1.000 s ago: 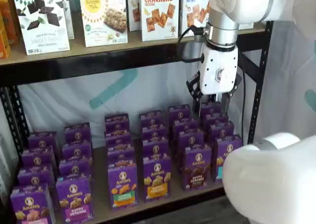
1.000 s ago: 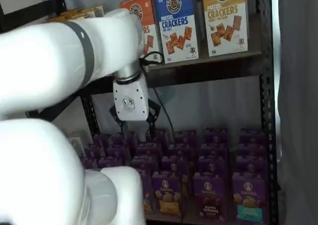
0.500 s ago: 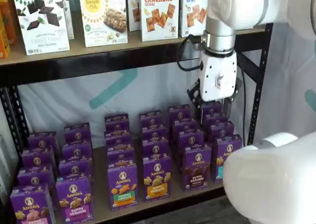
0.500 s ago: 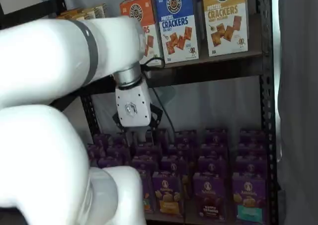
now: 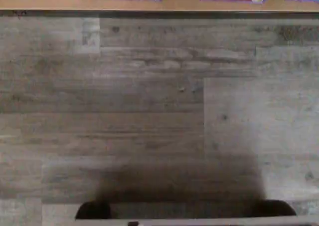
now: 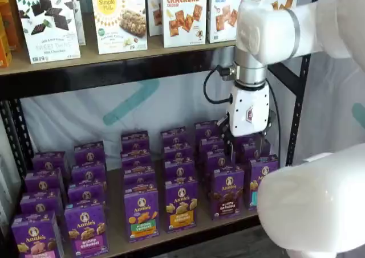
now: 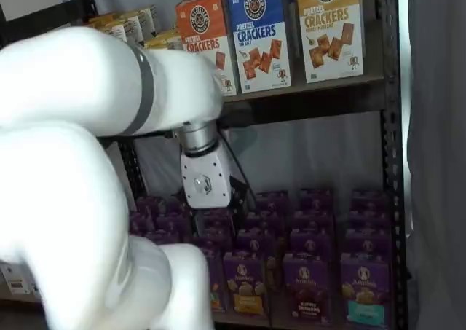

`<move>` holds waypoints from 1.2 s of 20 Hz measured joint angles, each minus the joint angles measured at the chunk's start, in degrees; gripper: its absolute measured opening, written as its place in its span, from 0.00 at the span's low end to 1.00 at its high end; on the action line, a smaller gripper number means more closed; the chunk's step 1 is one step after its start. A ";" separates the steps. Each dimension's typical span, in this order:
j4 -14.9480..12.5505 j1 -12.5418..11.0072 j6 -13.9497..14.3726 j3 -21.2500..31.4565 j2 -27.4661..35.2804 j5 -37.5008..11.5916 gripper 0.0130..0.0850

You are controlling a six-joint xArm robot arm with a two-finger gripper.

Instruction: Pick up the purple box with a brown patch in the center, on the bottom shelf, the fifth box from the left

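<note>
Hanging over the right end of the bottom shelf [image 6: 117, 244] with gripper [image 6: 246, 151] spread wide open, presumably lining up on the purple box [image 6: 227, 192] at the front of its row, untouched.

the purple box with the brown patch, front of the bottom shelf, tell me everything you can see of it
The purple box is small cardboard, standing upright at the front of its row on the bottom shelf, with a round white logo, dark bunny cookies and a brown patch with pale lettering. An orange-patched box stands to one side, a teal-patched one to the other. The gripper hangs above, not touching it.
</note>
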 joint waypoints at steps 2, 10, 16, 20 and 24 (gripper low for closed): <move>-0.17 -0.65 -0.56 1.00 0.86 -2.48 1.00; 0.76 -3.61 -3.92 3.00 7.13 -11.42 1.00; 0.71 -4.45 -4.79 3.16 13.93 -18.70 1.00; 0.28 -5.12 -5.17 2.78 18.37 -23.20 1.00; 0.12 -5.90 -5.85 2.15 22.28 -26.35 1.00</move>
